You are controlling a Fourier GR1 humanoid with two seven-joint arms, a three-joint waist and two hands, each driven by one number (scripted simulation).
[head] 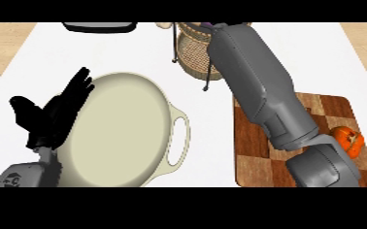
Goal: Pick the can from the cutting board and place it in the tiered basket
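Can itself shows nowhere; whether it is already carried to the tiered basket [192,48] I cannot tell, for the right forearm [258,87] stretches from the cutting board [323,111] to the basket and its hand is hidden. Left hand [54,114] rests beside the cream pan [122,126], fingers spread. I judge a can stiff, light, smooth-walled: best taken round its side
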